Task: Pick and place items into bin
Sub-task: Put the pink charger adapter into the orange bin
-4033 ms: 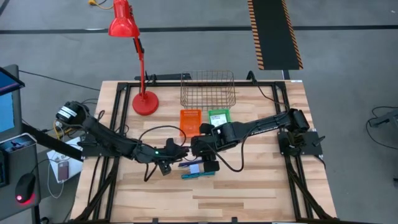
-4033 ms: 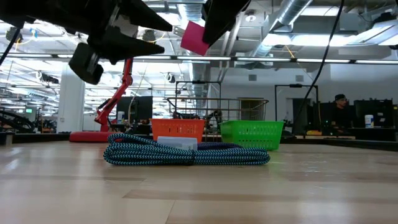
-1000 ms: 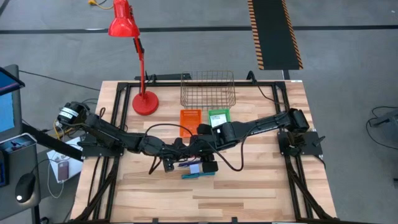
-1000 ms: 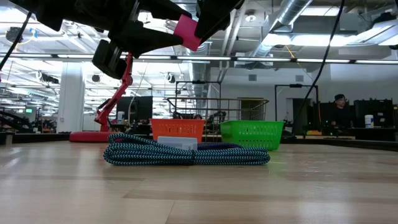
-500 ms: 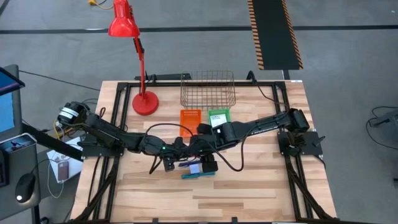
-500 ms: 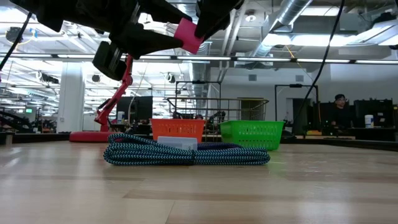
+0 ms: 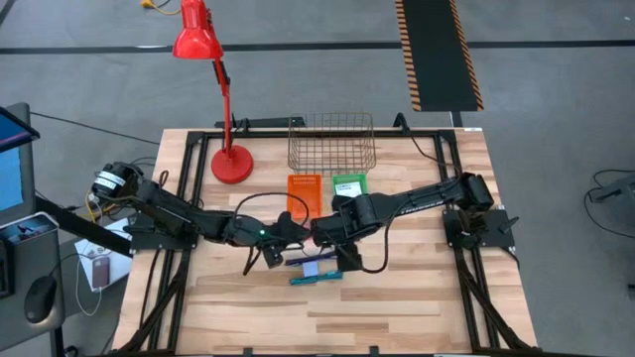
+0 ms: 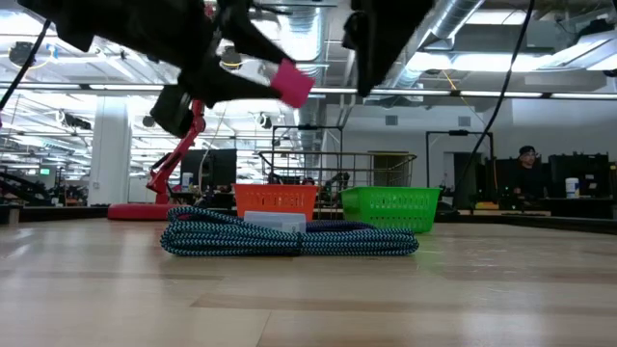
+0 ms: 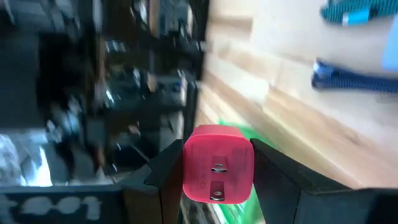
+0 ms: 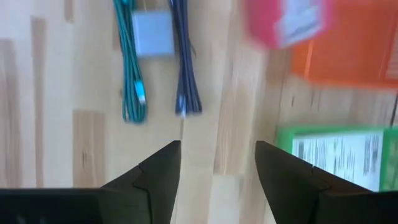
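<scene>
**Pink charger block held in mid-air by the left gripper**

Above the middle of the wooden table (image 7: pixel 397 297), the left gripper (image 9: pixel 217 180) is clamped on a pink charger block (image 9: pixel 217 163), one dark finger on each side, with the block's two metal prongs facing the wrist camera. From table height the same block (image 8: pixel 292 83) hangs well clear of the wood, high over the cables. The right gripper (image 10: pixel 217 168) is just beside it, fingers spread apart with nothing between them; its wrist camera looks down past them at the tabletop.

On the table below lie a coiled teal braided cable (image 7: pixel 316 279) and a dark blue braided cable (image 7: pixel 306 261), side by side, with a small white adapter (image 10: pixel 153 32) between them. Behind them stand a small orange basket (image 7: pixel 304 192) and a small green basket (image 7: pixel 348 186), next to each other, and farther back a wire basket (image 7: pixel 331 145). A red desk lamp (image 7: pixel 230 159) stands at the table's far left corner.
</scene>
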